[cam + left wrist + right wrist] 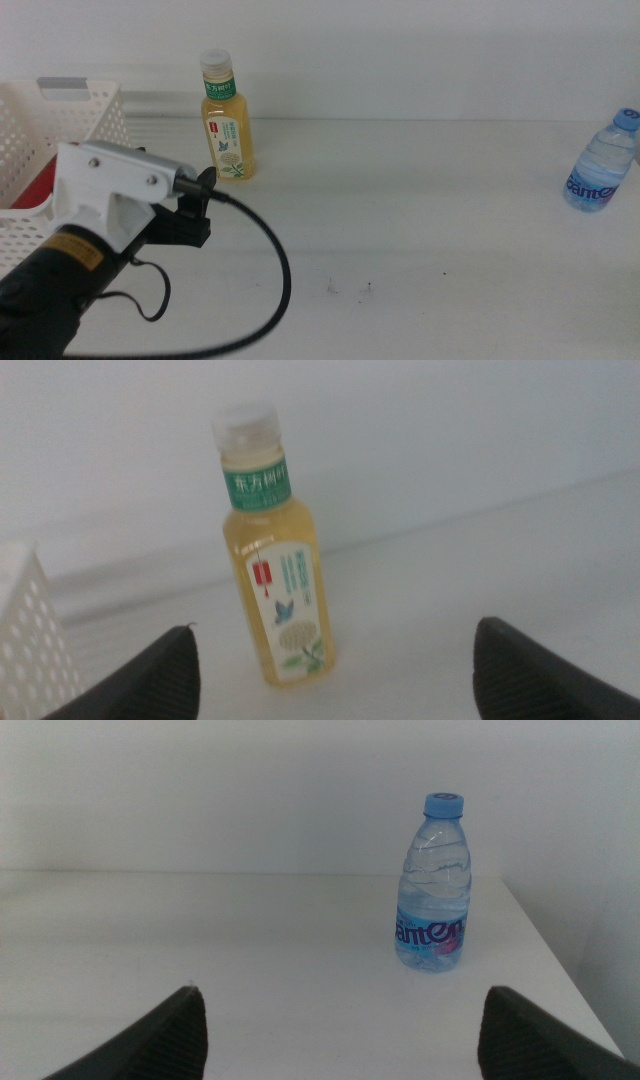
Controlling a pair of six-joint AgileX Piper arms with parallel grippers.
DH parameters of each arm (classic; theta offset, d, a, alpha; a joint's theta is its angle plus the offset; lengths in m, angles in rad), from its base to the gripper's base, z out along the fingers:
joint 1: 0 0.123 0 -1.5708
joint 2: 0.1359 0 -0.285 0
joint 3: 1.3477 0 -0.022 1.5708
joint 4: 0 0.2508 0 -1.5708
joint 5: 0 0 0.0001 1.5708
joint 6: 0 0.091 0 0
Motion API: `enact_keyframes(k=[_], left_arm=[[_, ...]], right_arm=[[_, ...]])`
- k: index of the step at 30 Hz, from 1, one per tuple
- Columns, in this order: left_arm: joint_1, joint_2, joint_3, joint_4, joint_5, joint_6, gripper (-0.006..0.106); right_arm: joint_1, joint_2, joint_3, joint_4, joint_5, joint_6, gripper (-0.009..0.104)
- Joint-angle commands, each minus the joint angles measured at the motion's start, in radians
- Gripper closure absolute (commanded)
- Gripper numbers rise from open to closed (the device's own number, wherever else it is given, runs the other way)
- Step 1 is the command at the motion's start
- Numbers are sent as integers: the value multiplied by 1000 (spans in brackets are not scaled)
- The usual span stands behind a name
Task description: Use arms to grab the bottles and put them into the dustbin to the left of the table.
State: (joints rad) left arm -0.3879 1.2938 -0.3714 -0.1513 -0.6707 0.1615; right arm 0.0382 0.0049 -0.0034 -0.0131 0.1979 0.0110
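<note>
You are looking over a plain white table (420, 200), smooth and matte, marked with a few small dark specks near its front. Your left arm's gripper (200, 205), black on a glossy white body with a black cable looping behind it, sits at the left, its jaws spread wide and holding nothing. Just beyond it stands the tea bottle (227, 118), upright: clear plastic filled with pale yellow liquid, a ribbed white cap, a green neck band with white Chinese characters, and a white label showing a small red mark and a green plant drawing. In the left wrist view the bottle (275, 550) stands between and ahead of the open jaws, apart from both. At the far left is the dustbin (60, 130), a white plastic basket with perforated walls and a grey strip at its rim; something red (35, 185) shows inside it. Near the right edge stands the water bottle (603, 160), small, clear and ridged, with a blue cap and a blue label whose dark purple-blue lettering is only partly legible. Your right gripper (340, 1040) shows only in its wrist view, jaws wide apart and empty, well short of that bottle (432, 885).
</note>
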Motion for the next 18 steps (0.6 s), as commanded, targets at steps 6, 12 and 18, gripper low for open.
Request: enact_keyframes(k=[6, 12, 18], left_arm=[[-4, -1, 90, 14, -335, -5, 7], [-4, -1, 93, 20, -363, -41, 7], [-4, 56, 118, -24, -348, -187, 7]], right_arm=[[1, -5, 3, -8, -10, -4, 2], [1, -5, 3, -8, -10, -4, 2], [1, -5, 3, -8, -10, -4, 2]])
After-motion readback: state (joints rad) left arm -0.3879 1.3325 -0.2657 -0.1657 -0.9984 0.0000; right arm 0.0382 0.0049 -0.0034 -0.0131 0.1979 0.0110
